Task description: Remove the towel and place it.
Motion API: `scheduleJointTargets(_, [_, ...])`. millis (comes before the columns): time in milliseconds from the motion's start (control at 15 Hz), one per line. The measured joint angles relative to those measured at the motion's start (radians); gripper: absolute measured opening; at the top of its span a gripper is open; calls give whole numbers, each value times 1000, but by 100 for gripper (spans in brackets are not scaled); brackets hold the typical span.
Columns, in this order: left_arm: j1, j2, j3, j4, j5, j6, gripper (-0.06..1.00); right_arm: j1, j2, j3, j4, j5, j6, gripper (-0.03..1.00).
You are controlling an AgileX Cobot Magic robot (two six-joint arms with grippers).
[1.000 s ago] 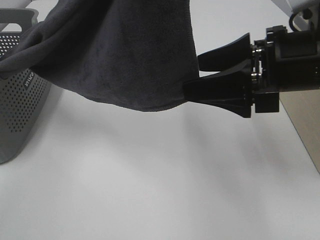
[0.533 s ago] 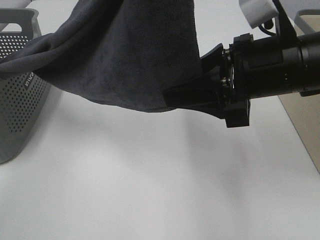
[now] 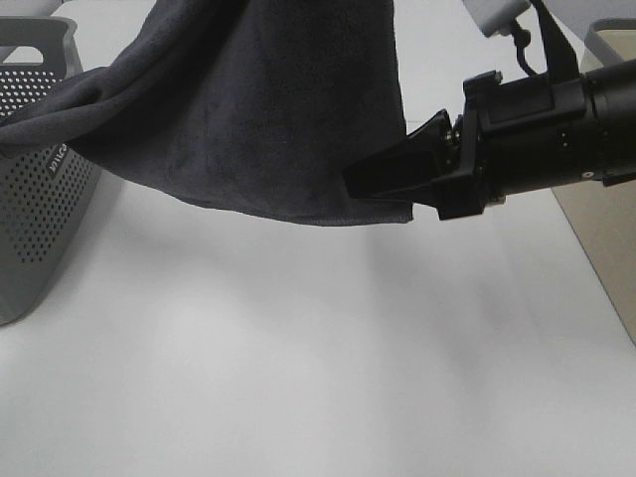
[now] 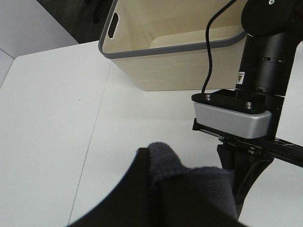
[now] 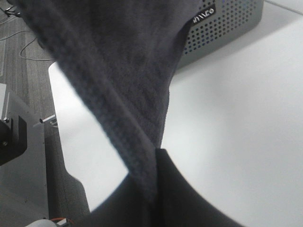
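Observation:
The dark charcoal towel hangs over the white table, one end still draped on the grey perforated basket at the left. Its top runs out of the exterior view. My right gripper reaches in from the right with its fingers closed on the towel's lower right corner. In the right wrist view the towel's edge runs down between that gripper's fingers. In the left wrist view my left gripper is shut on a bunched fold of the towel, held high above the table.
A beige bin with a grey rim stands at the far right of the table, behind my right arm. The white table ends at its right edge. The basket also shows in the right wrist view.
My right gripper has moved left to the towel's lower right corner, and its fingers have gone from apart to closed on the cloth. The corner now hangs straighter.

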Motion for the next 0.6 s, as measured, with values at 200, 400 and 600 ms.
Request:
scheduleJointTargets(200, [0, 0, 0, 10, 0, 12, 0, 0, 1, -111, -187, 30, 277, 1])
scheduleJointTargets(400, [0, 0, 0, 80, -12, 69, 0, 0, 1, -346, -516, 144, 690, 1])
scheduleJointTargets(600, [0, 0, 0, 270, -117, 80, 0, 0, 1, -691, -898, 263, 1079, 1])
